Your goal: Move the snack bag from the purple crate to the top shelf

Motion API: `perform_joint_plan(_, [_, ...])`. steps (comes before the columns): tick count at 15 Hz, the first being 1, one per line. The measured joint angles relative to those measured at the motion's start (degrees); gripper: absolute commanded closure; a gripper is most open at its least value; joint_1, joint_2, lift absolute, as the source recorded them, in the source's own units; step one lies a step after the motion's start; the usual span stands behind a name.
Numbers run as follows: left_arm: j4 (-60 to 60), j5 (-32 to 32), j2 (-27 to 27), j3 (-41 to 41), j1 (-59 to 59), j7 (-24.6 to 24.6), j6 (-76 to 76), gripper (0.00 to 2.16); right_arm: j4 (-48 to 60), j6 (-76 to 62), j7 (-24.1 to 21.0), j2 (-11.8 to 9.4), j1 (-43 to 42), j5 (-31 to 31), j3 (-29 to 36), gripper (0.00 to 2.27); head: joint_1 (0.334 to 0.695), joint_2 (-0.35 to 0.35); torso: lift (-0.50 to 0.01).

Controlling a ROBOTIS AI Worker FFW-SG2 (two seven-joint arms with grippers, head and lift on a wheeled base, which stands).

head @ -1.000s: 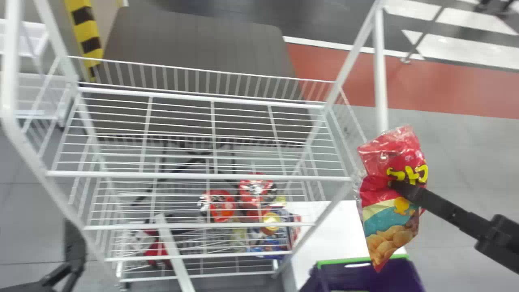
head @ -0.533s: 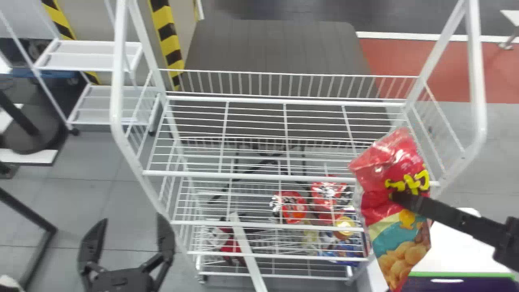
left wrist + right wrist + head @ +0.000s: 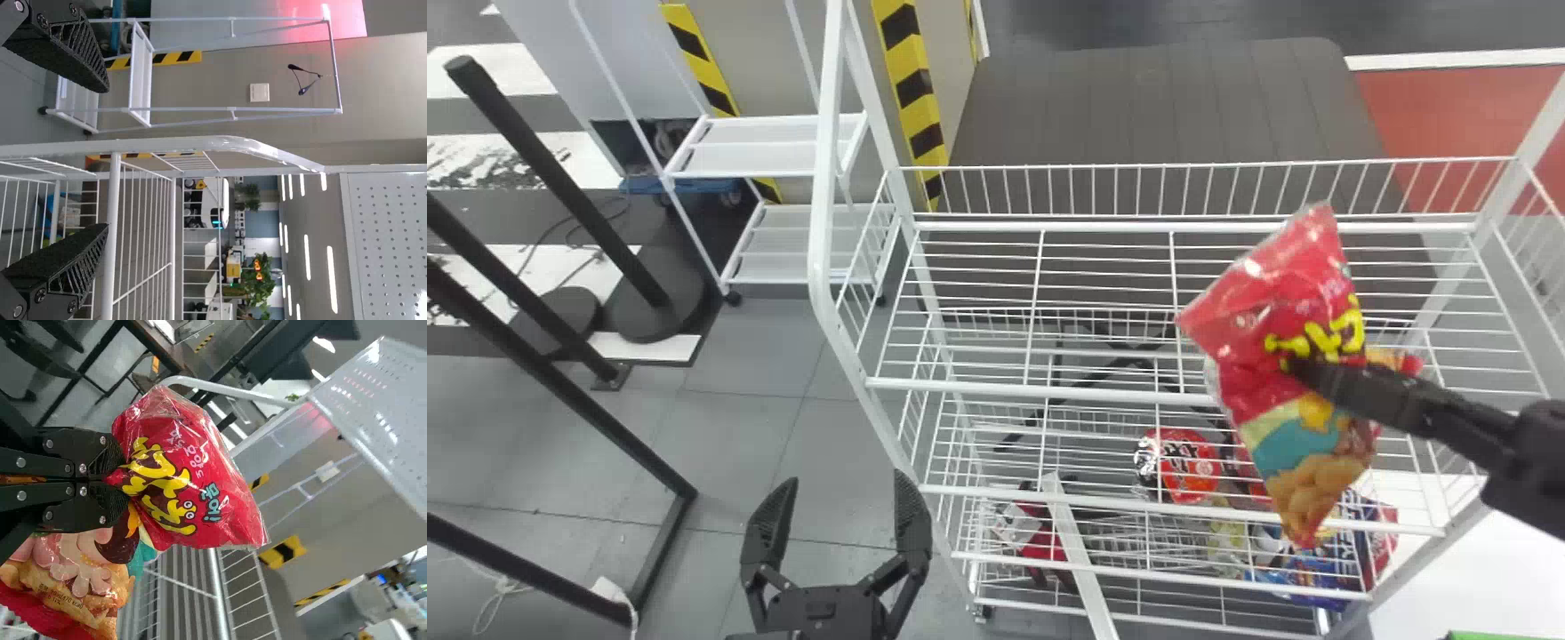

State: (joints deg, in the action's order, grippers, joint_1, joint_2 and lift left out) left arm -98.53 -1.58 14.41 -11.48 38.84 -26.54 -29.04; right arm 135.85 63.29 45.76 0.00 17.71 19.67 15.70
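Note:
My right gripper comes in from the right edge of the head view, pinching the red snack bag at its middle. The bag hangs in front of the white rack's top shelf, overlapping its front rail in that view. In the right wrist view the fingers of my right gripper are closed on the crumpled red bag. At the bottom of the head view my left gripper stands open, left of the rack. The left wrist view has my left gripper with its fingers wide apart.
Lower rack levels hold several snack packs. A rack side post rises between the left gripper and the shelves. A white surface lies at the lower right, with a green rim at the bottom edge. Black stands are at the left.
The head view has swung left, so the rack sits farther right in it. The right gripper with the bag now overlaps the top shelf, and the left gripper has come fully into view.

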Motion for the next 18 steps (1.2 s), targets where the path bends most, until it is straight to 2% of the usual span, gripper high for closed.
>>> perform_joint_plan(5, [0.11,0.01,0.0,-0.03,0.0,0.0,-0.16,0.09,-11.95,-23.58,-2.37,0.0,-3.24,-3.45,-9.88,2.12,0.695,0.231,0.001])
perform_joint_plan(9, [0.19,-0.01,0.0,-0.01,0.0,0.0,-0.2,0.09,-25.98,-38.88,-5.36,0.0,-8.43,-5.68,-16.98,2.12,0.695,0.268,0.001])
perform_joint_plan(14, [0.75,-0.01,0.0,0.0,-0.41,0.0,-0.37,0.09,-45.21,-61.05,-5.66,0.0,-16.33,-2.01,-23.03,2.12,0.695,0.3,0.001])
perform_joint_plan(18, [1.12,-0.01,0.0,0.05,-0.46,0.0,-0.56,0.09,-61.01,-79.18,-8.61,0.0,-23.03,2.28,-27.12,2.12,0.695,0.291,0.001])
